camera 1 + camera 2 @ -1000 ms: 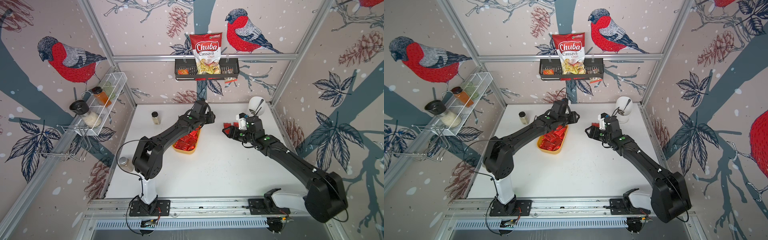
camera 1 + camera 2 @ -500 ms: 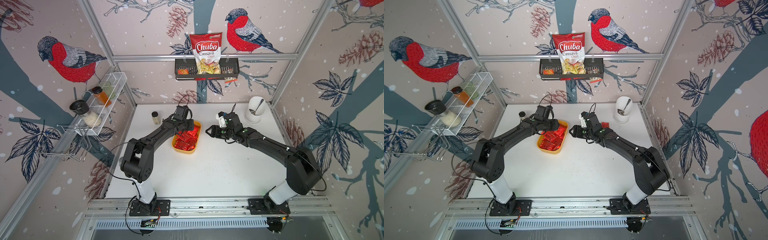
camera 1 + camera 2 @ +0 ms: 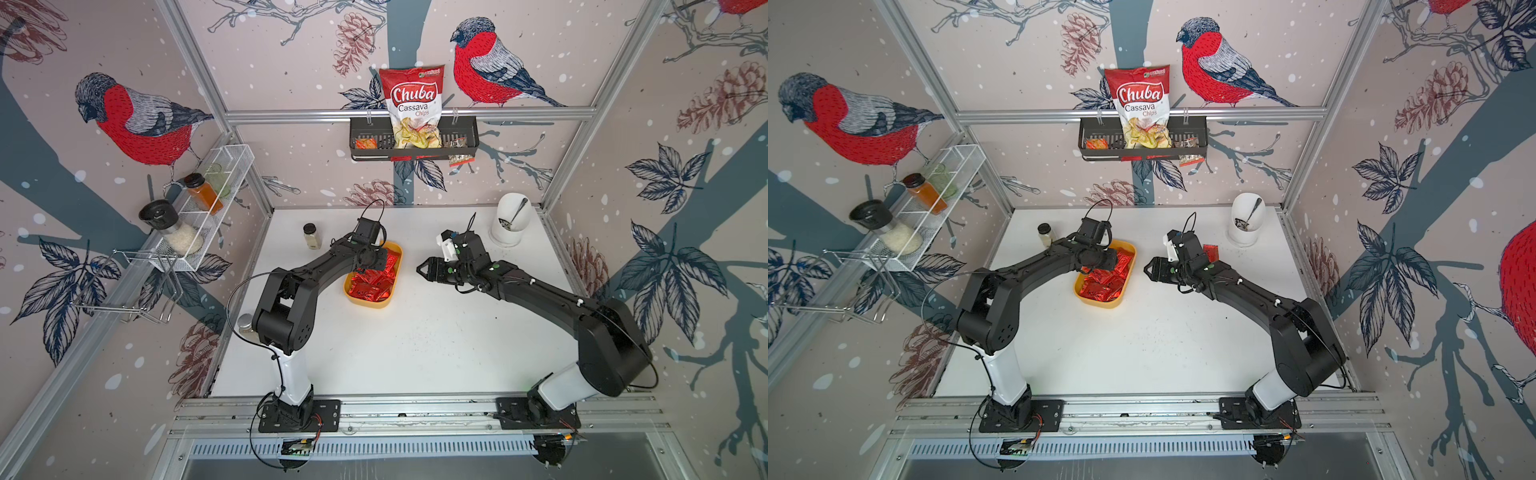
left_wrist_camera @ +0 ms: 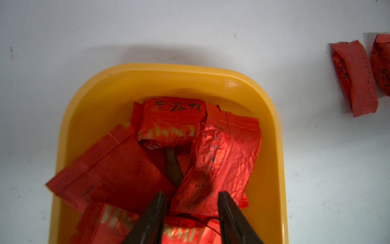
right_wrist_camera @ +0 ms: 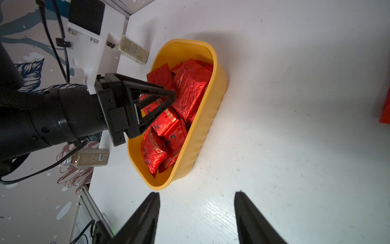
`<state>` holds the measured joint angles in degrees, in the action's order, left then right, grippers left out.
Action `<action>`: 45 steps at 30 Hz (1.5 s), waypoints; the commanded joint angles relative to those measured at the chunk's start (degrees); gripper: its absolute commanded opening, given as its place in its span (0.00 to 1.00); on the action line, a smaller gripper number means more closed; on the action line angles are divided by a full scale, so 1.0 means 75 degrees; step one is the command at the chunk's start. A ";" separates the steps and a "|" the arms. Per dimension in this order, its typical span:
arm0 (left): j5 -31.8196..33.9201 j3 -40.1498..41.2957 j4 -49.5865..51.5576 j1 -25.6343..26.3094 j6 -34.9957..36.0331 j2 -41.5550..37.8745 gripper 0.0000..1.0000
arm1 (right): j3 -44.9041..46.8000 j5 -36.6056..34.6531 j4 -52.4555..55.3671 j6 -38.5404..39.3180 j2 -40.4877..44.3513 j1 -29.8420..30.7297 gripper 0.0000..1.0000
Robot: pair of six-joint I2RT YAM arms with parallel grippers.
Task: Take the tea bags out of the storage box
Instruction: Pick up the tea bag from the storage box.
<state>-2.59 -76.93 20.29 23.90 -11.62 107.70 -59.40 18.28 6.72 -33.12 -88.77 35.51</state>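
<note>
Black arms [image 3: 540, 286] with white base links [image 3: 293, 372], looping black cables [image 5: 63, 55] and truss-framed jaws.

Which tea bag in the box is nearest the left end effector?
The crinkled tea bag whose end sits between the left end effector's tips; the others lie aside or beneath.

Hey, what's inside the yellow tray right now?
A loose pile of red foil tea bags fills the storage box. The left gripper hides some, and lower bags are covered, so no count.

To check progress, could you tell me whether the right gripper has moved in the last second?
Yes. The right gripper has moved away from the white cup toward the yellow box, jaws open and empty.
</note>
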 commanded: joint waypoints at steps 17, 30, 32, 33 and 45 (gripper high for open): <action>-0.0461 -0.0177 -0.0100 -0.0317 0.0277 0.0167 0.10 | 0.0021 0.0004 0.0015 0.0022 0.0104 0.0000 0.61; -0.1096 -0.0324 0.0112 -0.0409 -0.0223 -0.0415 0.00 | 0.0068 -0.0137 0.0094 0.0078 0.0366 -0.0017 0.60; -0.1238 -0.0463 0.0219 -0.0409 -0.0323 -0.0542 0.00 | 0.0068 -0.0164 0.0145 0.0113 0.0448 -0.0079 0.60; -0.1334 -0.0529 0.0261 -0.0409 -0.0370 -0.0598 0.00 | 0.0074 -0.0163 0.0163 0.0125 0.0485 -0.0120 0.60; -0.2733 -0.0734 -0.0390 -0.0044 -0.1536 -0.0977 0.00 | 0.0361 0.0032 0.0390 0.0313 0.1336 -0.1078 0.60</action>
<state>-19.11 -82.19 20.32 22.15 -19.86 100.57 -57.45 17.87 9.10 -31.68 -80.07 28.80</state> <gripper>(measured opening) 0.065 0.605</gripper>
